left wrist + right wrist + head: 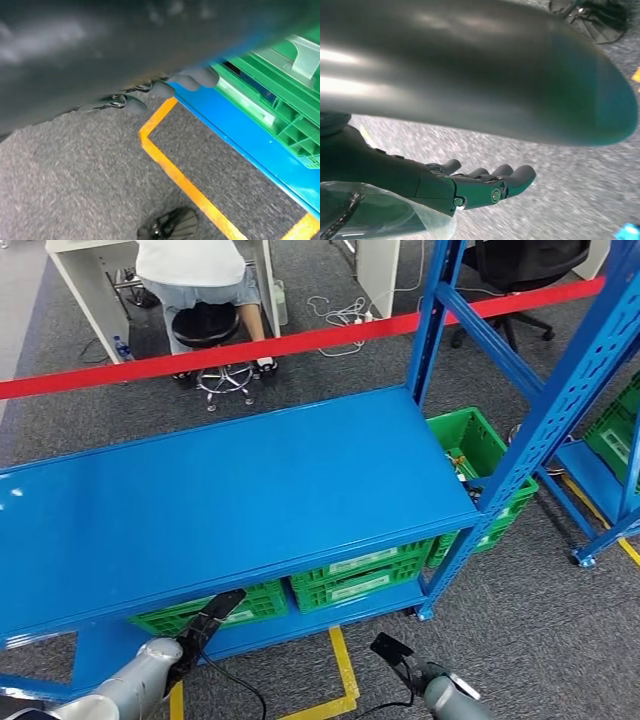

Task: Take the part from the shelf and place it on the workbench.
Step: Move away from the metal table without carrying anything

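The silver left arm (128,680) comes in at the lower left corner of the head view, low in front of the blue shelf (226,500). In the left wrist view the left hand (162,90) hangs above the grey carpet (75,175). Its dark fingers (192,79) lie stretched out side by side and released, with nothing in them. Their tips are near the front edge of the shelf's lower board (256,145), beside a corner of yellow floor tape (177,175).

The shelf's top board is bare blue metal. Under it, on the lower board, green crates (355,575) stand in a row along the front edge. Another green crate (483,455) sticks out past the right end of the shelf behind the blue upright (528,450), with some small items in it. The part cannot be picked out; none of the views shows it plainly.

Beyond the shelf's back edge a red barrier tape (226,355) runs across, and behind it a person (200,280) sits on a black stool (207,325) at a white desk.

The right arm (445,695) shows at the bottom edge, to the right of the yellow tape. In the right wrist view the right hand (471,185) hangs over the carpet. Its fingers (520,176) are extended and released, gripping nothing. A clear plastic piece (388,215) lies close by the wrist; what it is cannot be told.
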`<state>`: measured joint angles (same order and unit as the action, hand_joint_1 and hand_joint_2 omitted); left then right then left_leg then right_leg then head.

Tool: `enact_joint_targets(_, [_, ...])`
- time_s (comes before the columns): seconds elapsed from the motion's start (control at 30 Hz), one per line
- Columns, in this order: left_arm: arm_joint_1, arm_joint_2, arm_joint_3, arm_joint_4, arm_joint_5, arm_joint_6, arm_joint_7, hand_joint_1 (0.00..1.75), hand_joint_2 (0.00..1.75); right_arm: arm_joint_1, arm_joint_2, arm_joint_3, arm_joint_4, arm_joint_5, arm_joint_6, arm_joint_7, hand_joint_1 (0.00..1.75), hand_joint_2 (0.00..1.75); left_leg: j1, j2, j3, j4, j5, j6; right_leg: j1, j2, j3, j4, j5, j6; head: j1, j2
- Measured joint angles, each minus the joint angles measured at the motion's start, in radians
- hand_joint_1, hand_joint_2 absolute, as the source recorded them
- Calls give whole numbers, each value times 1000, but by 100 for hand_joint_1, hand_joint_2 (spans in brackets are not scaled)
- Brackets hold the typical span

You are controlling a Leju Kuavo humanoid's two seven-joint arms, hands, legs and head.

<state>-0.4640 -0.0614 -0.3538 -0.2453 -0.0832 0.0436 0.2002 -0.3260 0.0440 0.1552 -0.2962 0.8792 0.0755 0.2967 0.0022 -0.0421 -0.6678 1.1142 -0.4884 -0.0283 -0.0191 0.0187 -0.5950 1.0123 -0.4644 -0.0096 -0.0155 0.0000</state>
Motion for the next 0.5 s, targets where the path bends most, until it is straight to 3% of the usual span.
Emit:
enact_joint_targets(0.07, [-2, -2, -3, 0, 0, -2, 0, 0, 0, 0, 1, 3, 2, 0, 1, -1, 0, 0, 2, 26, -67, 134, -53, -6, 3, -29, 1, 0, -3, -5, -2, 0])
enact_joint_targets(0.1, [-2, -3, -4, 0, 0, -2, 0, 0, 0, 1, 1, 4, 2, 0, 2, -1, 0, 0, 4, 29, -86, 173, -59, -7, 5, -44, 2, 0, -5, -6, -2, 0])
enact_joint_targets(0.13, [-2, -3, -5, 0, 0, -2, 0, 0, 0, 1, 1, 5, 3, 0, 2, -1, 0, 0, 4, 30, -87, 173, -45, -6, 6, -58, 4, 0, -6, -7, -3, 0])
enact_joint_targets(0.2, [-4, -3, -6, 0, 0, -2, 0, 0, 0, -1, 2, 7, 3, 1, 2, -1, 0, 0, -1, 51, -33, 67, 21, 5, 9, -83, 11, 0, -11, -6, -3, 0])
enact_joint_targets(0.27, [-10, -4, -6, 0, -1, -3, 0, 0, 0, -2, 2, 8, 3, 1, 2, -1, 0, 0, -15, 107, 32, -60, 65, 23, 17, -107, 18, 1, -18, 0, -3, 0])
enact_joint_targets(0.3, [-12, -4, -7, 0, -1, -3, 0, 0, 0, -3, 2, 8, 3, 1, 3, -2, 0, 0, -22, 126, 48, -95, 71, 30, 21, -119, 20, 1, -21, 3, -3, 0])
enact_joint_targets(0.33, [-14, -4, -7, 0, -1, -4, 0, 0, 0, -3, 3, 8, 4, 1, 3, -2, 0, 0, -26, 130, 52, -107, 68, 35, 24, -132, 22, 1, -23, 7, -4, 0])
enact_joint_targets(0.37, [-14, -3, -8, 0, -1, -5, 0, 0, 0, -4, 4, 9, 4, 1, 4, -3, 0, 0, -24, 117, 51, -110, 69, 39, 25, -145, 24, 0, -25, 11, -5, 0])
enact_joint_targets(0.4, [-13, -3, -8, 0, -2, -5, 0, 0, 0, -6, 5, 10, 3, 1, 5, -4, 0, 0, -22, 103, 52, -114, 71, 43, 25, -144, 25, 2, -30, 16, -5, 0])
enact_joint_targets(0.43, [-14, -3, -8, 0, -2, -6, 0, 0, 0, -8, 6, 12, 3, 2, 5, -4, 0, 0, -18, 90, 54, -118, 75, 48, 23, -125, 21, 14, -41, 21, -4, 0])
enact_joint_targets(0.5, [-18, -5, -9, 0, -7, -10, -1, 0, 0, -10, 6, 14, 4, 2, 6, -5, 0, 0, -10, 63, 57, -124, 81, 56, 16, -60, -19, 100, -90, 30, 4, 0])
